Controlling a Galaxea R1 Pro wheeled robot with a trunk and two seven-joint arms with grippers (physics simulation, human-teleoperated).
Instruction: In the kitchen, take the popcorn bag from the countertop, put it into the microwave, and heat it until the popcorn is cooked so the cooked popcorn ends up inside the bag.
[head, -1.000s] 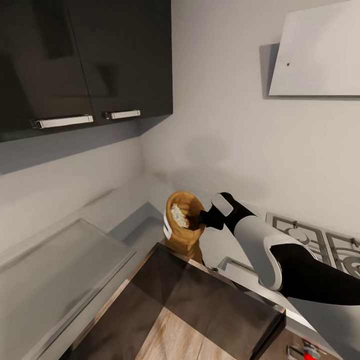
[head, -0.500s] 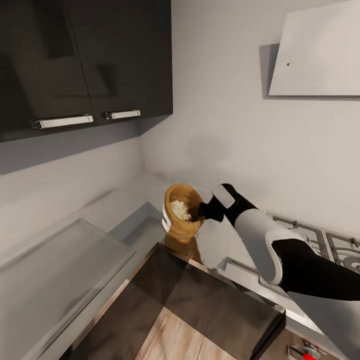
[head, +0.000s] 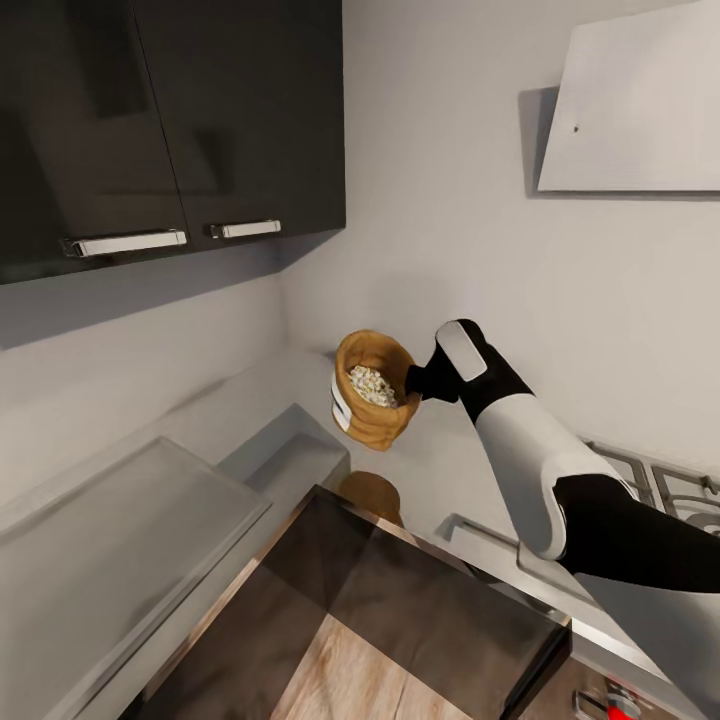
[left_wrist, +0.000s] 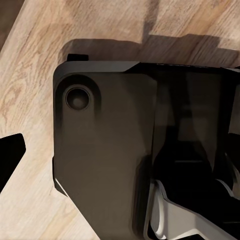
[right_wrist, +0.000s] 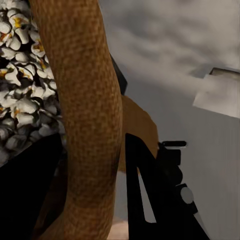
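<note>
Right hand (head: 412, 383) is closed on the rolled rim of the popcorn bag (head: 375, 405) and holds it up in the air above the grey table (head: 300, 455). One black finger (right_wrist: 150, 195) is on the outside of the rim and the other is inside the bag. The bag is tan-brown with a white label on its side, and it tips a little. It is full of puffy white popcorn (head: 372, 385) with small yellow spots. A brown reflection of the bag shows on the shiny table right under it. Black cabinets (head: 170, 120) hang on the wall above, and a white hood (head: 630, 100) is on the far wall. The gas hob (head: 670, 485) sits beside the arm. The left wrist view looks down at a dark robot part (left_wrist: 125, 150) over a wood floor (left_wrist: 35, 75), and I cannot tell how open the left hand is.
</note>
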